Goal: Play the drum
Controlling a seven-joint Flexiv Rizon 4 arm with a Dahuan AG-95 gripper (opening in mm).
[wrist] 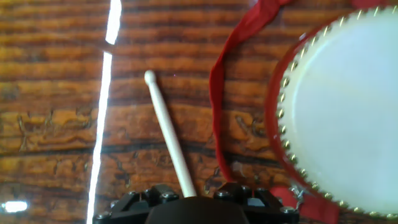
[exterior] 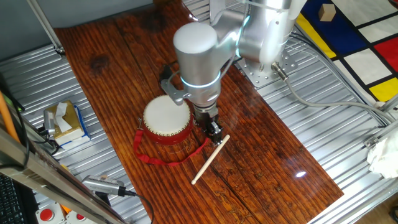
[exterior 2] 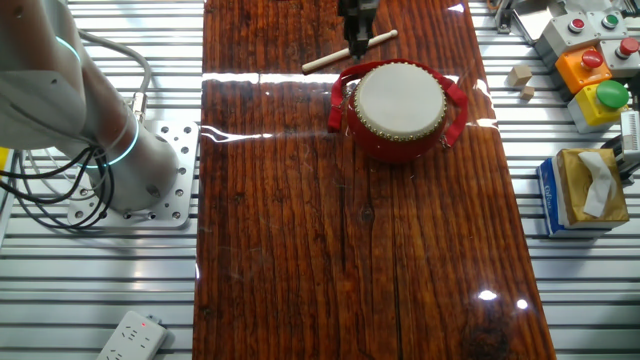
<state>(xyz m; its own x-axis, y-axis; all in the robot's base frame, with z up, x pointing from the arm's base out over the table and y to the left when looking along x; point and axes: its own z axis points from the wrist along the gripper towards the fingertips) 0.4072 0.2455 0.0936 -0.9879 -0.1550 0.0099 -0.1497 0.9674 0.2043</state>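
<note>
The drum is small, round and red, with a cream-white head, brass studs at the rim and a red strap lying loose around it. It stands on the dark wooden board and also shows in the other fixed view and at the right of the hand view. A thin pale wooden stick lies flat on the board beside the drum. My gripper hangs low over the stick's near end, right next to the drum. In the hand view the stick runs between the wide-apart jaw blocks. The jaws look open.
A tissue box lies on the metal table to one side of the board, near coloured button boxes and small wooden blocks. The arm's base stands on the other side. A power strip lies at the corner.
</note>
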